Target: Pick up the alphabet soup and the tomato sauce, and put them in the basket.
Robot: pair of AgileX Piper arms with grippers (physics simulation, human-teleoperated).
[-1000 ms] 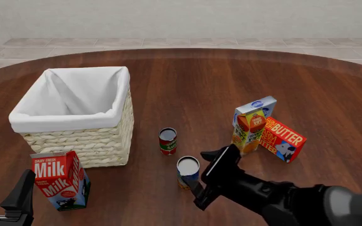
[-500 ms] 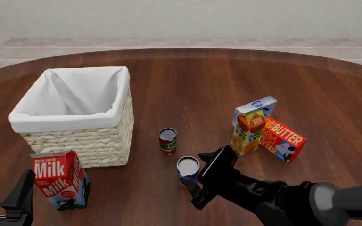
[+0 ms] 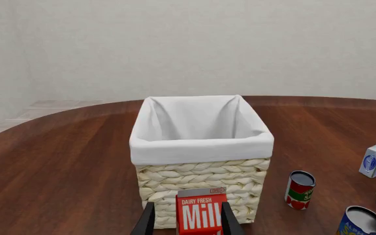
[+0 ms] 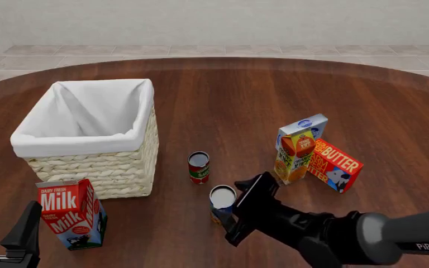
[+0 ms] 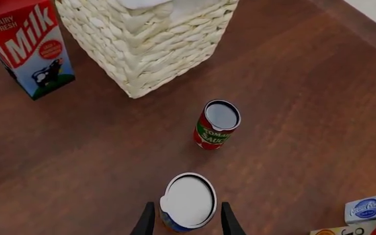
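The right end effector point(image 5: 182, 223), fingers spread and not yet clamped, straddles the alphabet soup point(image 5: 187, 201) standing on the tabletop point(image 4: 222, 100) near the tomato sauce point(image 5: 216, 124), beside the basket point(image 4: 118, 167).

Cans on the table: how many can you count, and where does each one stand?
2. The tomato sauce stands upright right of the basket. The alphabet soup stands nearer the arms, between the right end effector fingers. None seem hidden.

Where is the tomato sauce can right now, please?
In the front view, the tomato sauce stands upright on the table, right of the basket and just beyond the alphabet soup.
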